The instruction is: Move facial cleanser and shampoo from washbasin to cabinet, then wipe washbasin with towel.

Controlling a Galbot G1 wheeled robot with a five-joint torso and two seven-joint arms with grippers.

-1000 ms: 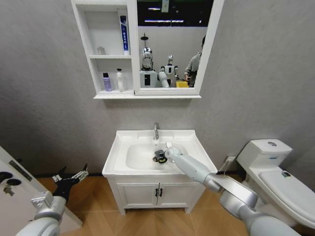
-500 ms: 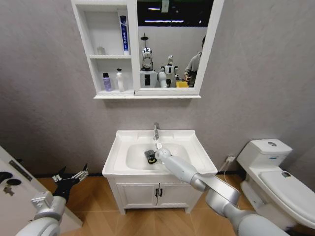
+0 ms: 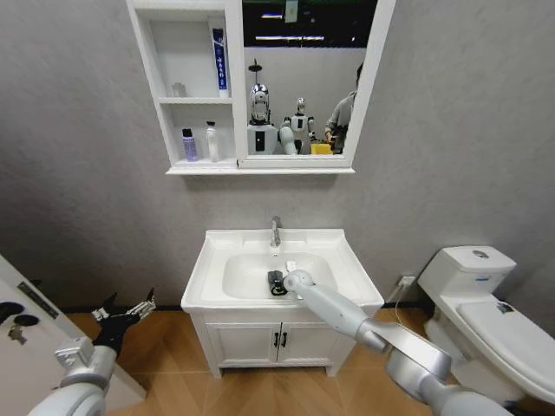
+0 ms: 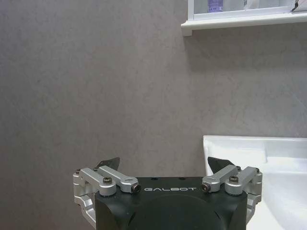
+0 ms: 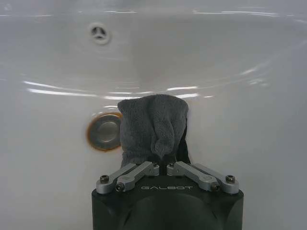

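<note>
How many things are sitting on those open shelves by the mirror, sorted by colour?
Blue: 1, a tall tube on the top shelf of the cabinet.
Purple: 1, a bottle on the lower shelf.
White: 1, a bottle beside it.
Pale grey: 1, a small cup.
Total: 4.

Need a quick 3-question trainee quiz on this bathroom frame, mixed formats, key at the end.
1. True or false: the right gripper is shut on the towel inside the washbasin.
2. Multiple choice: the left gripper is A) holding a bottle, B) open and low beside the washbasin, C) on the tap.
3. Fill in: in the right wrist view the towel lies beside the round ____.

Key: 1 true; 2 B; 3 drain.
</note>
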